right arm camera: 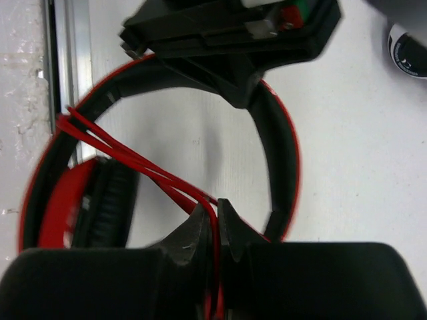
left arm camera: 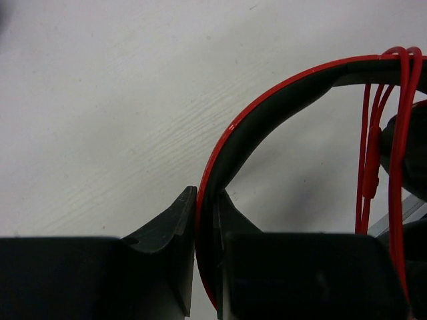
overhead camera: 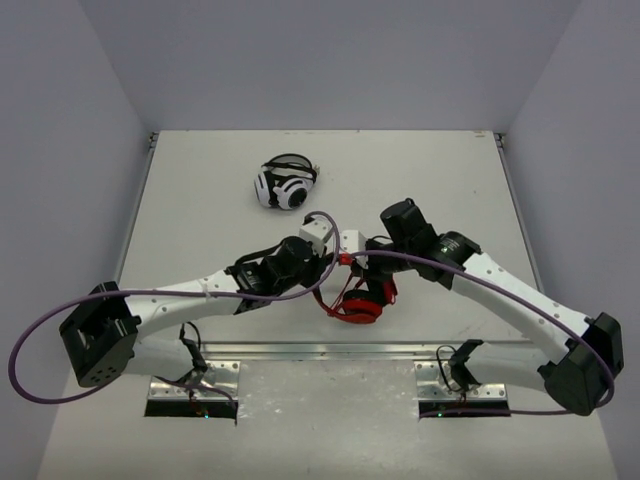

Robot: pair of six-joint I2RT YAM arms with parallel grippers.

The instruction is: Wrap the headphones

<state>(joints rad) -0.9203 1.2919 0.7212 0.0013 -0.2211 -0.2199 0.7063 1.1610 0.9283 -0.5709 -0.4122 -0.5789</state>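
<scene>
Your left gripper clamps the black-lined headband of the red over-ear headphones over the white table, while your right gripper, just beside it, pinches the thin red cable, its strands stretching from those fingers across to the band.

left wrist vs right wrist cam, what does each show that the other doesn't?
Left wrist only: close-up of the left gripper, jaws shut either side of the headband. Right wrist only: right gripper, jaws shut on the red cable; an ear cup; a metal rail. Both: left gripper on the headband, cable strands over it, white table.
</scene>
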